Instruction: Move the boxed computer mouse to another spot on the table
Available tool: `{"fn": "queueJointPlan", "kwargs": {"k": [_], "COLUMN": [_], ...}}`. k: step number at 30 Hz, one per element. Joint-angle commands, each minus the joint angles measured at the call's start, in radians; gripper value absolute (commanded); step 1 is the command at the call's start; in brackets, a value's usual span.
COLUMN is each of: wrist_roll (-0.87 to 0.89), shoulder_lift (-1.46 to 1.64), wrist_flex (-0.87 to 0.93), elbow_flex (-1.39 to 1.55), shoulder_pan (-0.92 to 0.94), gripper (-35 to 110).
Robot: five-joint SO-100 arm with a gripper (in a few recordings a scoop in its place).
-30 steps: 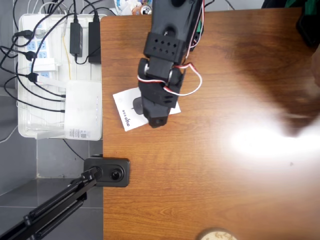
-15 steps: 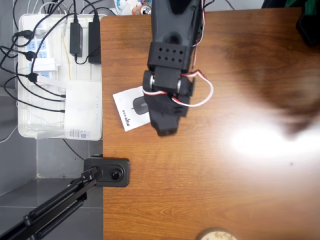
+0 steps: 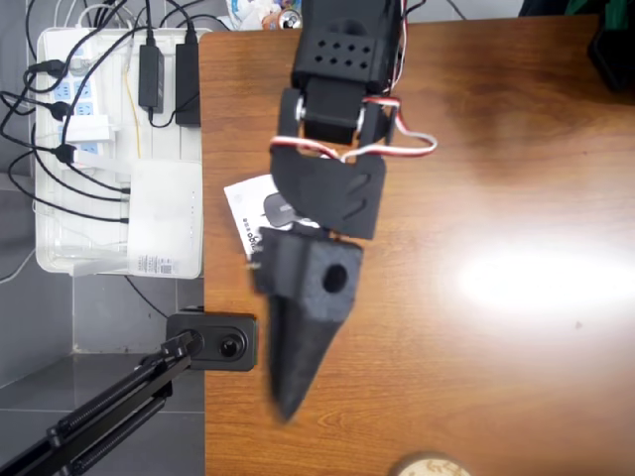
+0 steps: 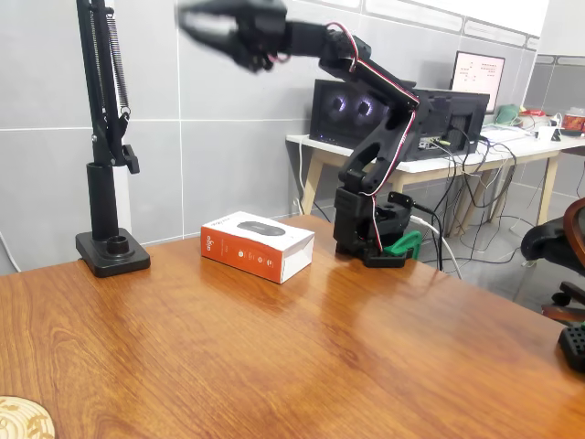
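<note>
Raised high above the table, the black two-finger pincer (image 4: 215, 26) is blurred in the fixed view; I cannot tell how far it is open, but it holds nothing. The flat white carton printed with a dark mouse picture and an orange-brown side panel (image 4: 258, 244) lies flat on the glossy brown wood-grain tabletop (image 4: 274, 357), near its back edge beside the black lamp-stand base (image 4: 111, 253). That smooth cardboard on a slick surface looks likely to slide or spin if pushed off-centre, and a wide, low box could slip from narrow fingers during a lift.
</note>
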Motion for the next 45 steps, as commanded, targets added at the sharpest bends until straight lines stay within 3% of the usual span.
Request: {"fn": "queueJointPlan", "kwargs": {"k": [1,3,6,10,13,19,26,33,39,45], "wrist_roll": [-0.014,-0.051,-0.272,-0.413,-0.480,-0.457,-0.454,-0.528,-0.362,-0.474], "shoulder_lift": [-0.006,-0.049,-0.127,0.005,0.195,0.416,0.466,0.485,0.402,0.545], "wrist_flex": [-0.497,-0.859,-1.396,-1.694,-1.746,-1.749,-1.749,-1.749,-1.749,-1.749], "elbow_flex": [-0.025,0.031,0.112,0.299,0.514,0.750,0.857,0.874,0.821,0.948], "shoulder_pan": [0.015,0.029,0.023,0.075,0.189,0.048,0.005,0.149,-0.084,-0.048], "gripper": [0,0,0,0,0,0,0,0,0,0]}}
